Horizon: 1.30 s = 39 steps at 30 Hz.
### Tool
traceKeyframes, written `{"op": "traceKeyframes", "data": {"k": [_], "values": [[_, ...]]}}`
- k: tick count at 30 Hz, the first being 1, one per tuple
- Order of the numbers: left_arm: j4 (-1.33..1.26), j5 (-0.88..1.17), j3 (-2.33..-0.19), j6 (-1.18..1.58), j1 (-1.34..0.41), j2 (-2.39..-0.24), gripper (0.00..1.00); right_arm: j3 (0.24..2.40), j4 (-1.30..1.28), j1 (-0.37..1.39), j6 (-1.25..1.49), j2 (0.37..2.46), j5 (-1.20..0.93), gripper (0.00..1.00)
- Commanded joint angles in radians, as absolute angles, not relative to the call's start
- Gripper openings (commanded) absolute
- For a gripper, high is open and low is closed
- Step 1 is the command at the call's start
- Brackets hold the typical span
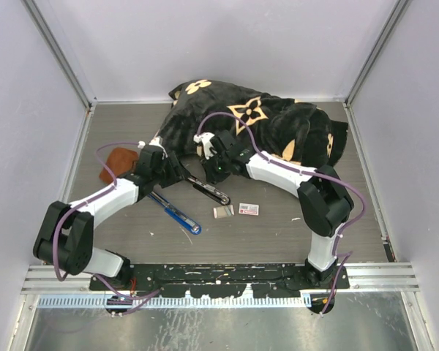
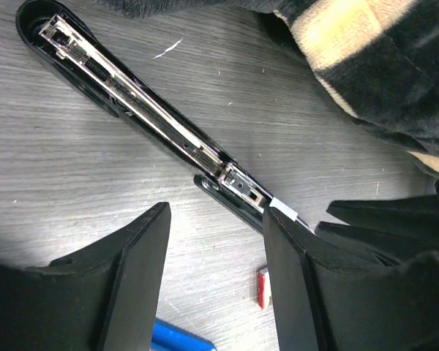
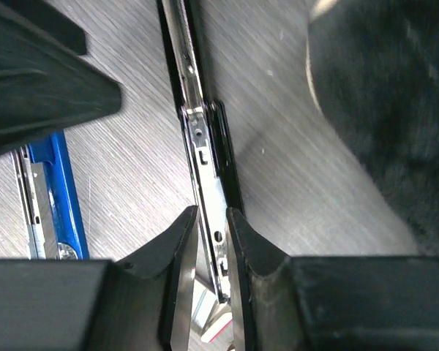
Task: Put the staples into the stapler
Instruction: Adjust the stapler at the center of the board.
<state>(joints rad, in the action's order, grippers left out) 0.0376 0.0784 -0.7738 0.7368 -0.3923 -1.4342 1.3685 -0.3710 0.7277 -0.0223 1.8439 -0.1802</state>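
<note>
- We see the black stapler (image 1: 208,190) lying swung open on the bench (image 1: 278,238), its metal staple channel facing up and running diagonally between the two arms.
- Right gripper (image 3: 211,216): the jaws are drawn in to a narrow gap, one finger on each side of the stapler's metal channel near one end. We read this as hovering above the channel.
- Left gripper (image 2: 216,212): the jaws are spread wide with nothing held between them. It hangs low beside the same end of the stapler. We cannot tell from the wrist view whether its finger touches the stapler body.
- The staples (image 1: 249,209), a small white box with a red-pink label, lie flat on the bench just near-side of the black stapler, apart from both grippers.
- The greyish inner piece (image 1: 224,211) sits just to the left of the box, with a small gap between them.
- A blue stapler (image 1: 177,215) lies on the bench under the left arm's reach, roughly parallel to the black one.
- A black cloth with gold figures (image 1: 271,124) is heaped at the far side, and a brown pad (image 1: 117,162) lies at far left.
</note>
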Motion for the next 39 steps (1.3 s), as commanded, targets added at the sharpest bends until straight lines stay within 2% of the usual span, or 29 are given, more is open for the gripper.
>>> {"op": "traceKeyframes", "data": {"k": [1, 6, 13, 32, 39], "values": [[0.110, 0.065, -0.799, 0.672, -0.384, -1.334, 0.56, 1.282, -0.263, 0.690, 0.163, 1.764, -0.208, 0.30], [0.176, 0.081, -0.809, 0.648, -0.363, -1.278, 0.58, 1.199, -0.210, 0.689, 0.179, 1.751, -0.335, 0.42], [0.251, 0.094, -0.812, 0.618, -0.339, -1.198, 0.58, 1.098, -0.179, 0.692, 0.154, 1.685, -0.297, 0.52], [0.336, 0.111, -0.818, 0.561, -0.304, -1.131, 0.59, 1.116, -0.209, 0.812, 0.140, 1.716, -0.288, 0.50], [0.434, 0.128, -0.878, 0.496, -0.275, -1.086, 0.60, 1.143, -0.225, 0.835, 0.210, 1.645, -0.070, 0.49]]}}
